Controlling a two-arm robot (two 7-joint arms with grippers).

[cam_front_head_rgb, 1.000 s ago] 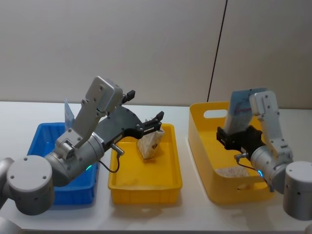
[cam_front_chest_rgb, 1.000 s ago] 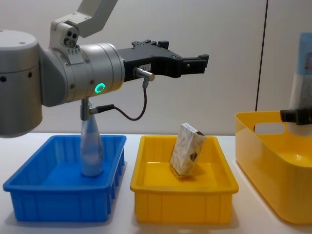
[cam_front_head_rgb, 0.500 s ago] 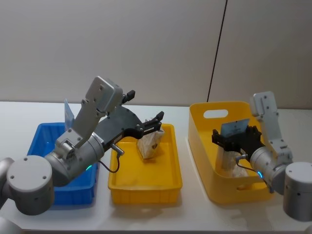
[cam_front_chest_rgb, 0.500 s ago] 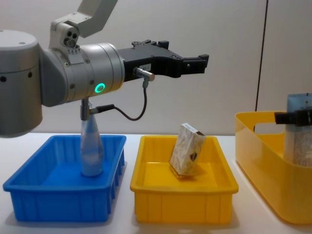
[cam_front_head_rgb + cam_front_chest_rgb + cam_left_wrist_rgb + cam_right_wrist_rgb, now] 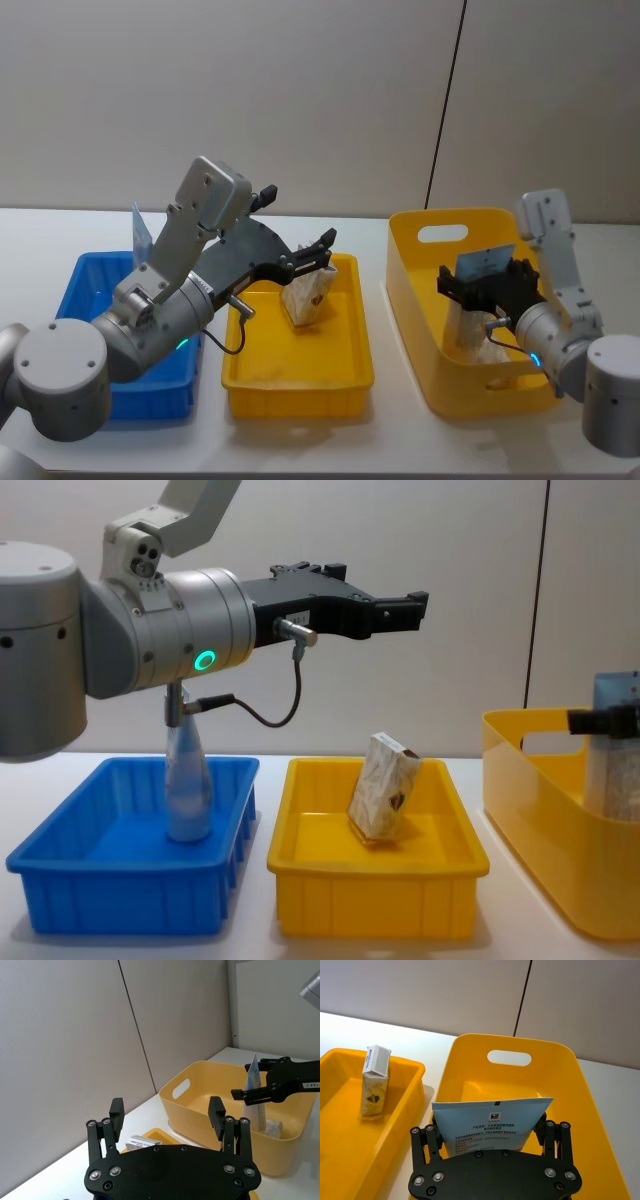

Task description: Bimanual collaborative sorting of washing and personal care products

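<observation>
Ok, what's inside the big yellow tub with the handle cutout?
In the yellow tub the refill pouch stands upright between the right gripper's open fingers. A marbled carton lies on the floor beside it. The pouch and gripper hide the floor behind.

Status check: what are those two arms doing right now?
Right gripper open around refill pouch, at about rim height of tall yellow bin. Left gripper open, empty, above shallow yellow tray holding carton. Nothing in the way.

Marbled carton (image 5: pixel 384 798) sits tilted in the flat yellow tray (image 5: pixel 300 861). Refill pouch (image 5: pixel 482 300) stands upright in the deep yellow bin (image 5: pixel 420 290), between the open fingers of the right claw (image 5: pixel 484 289). Light-blue refill pouch (image 5: pixel 186 785) is upright in the blue bin (image 5: pixel 60 875).
</observation>
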